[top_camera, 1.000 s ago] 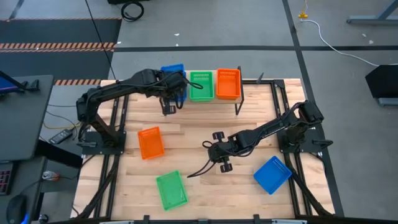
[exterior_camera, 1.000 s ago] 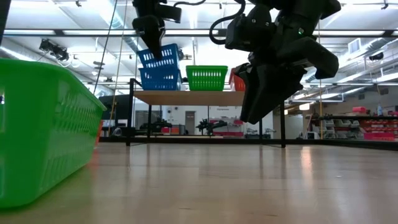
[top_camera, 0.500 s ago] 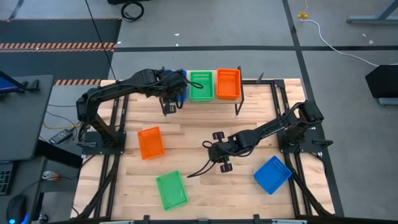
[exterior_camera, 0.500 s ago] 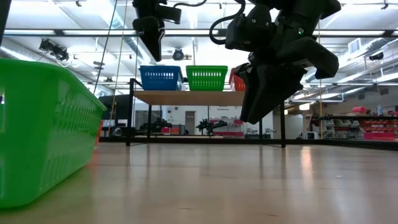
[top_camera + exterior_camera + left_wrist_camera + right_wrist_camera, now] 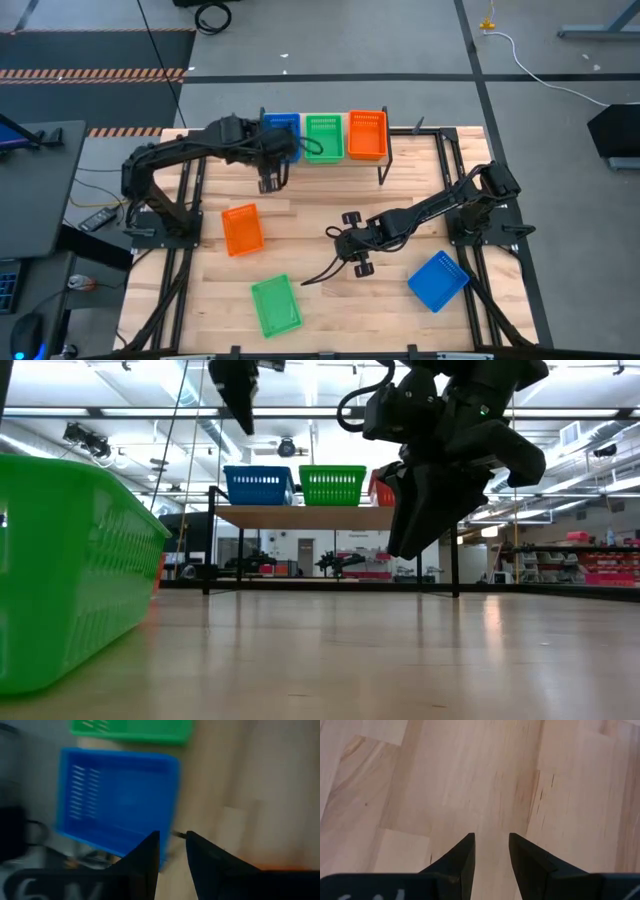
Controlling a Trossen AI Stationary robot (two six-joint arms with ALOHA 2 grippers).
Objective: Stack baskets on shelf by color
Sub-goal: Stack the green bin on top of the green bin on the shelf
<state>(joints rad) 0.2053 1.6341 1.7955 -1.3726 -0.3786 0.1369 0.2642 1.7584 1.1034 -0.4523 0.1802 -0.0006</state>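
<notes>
You will find no brand, label or writing that can be read on anything here. Your wooden table [image 5: 330, 210] carries the shelf [image 5: 335, 160] along its far edge, and on that plank baskets sit in a row: two nested blue baskets [image 5: 281, 124] at the left end, a green basket [image 5: 323, 137] in the middle and an orange basket [image 5: 367, 134] at the right end. In the low view they stand level, side by side. Down on the tabletop you have three more, well apart from each other: a loose orange basket [image 5: 242, 229] toward the left, a loose green basket [image 5: 275, 305] at the near edge, and a loose blue basket [image 5: 438, 280] near the right arm's base.

Your left arm reaches from its base across to the shelf's left end, bent at the elbow. The left gripper [image 5: 270, 178] hangs just in front of the blue baskets on the shelf, its fingers [image 5: 145, 857] parted a little with nothing between them. Your right arm stretches low toward the table's middle; the right gripper [image 5: 345, 255] hovers over bare wood, its fingers [image 5: 457, 862] likewise slightly spread and empty.
</notes>
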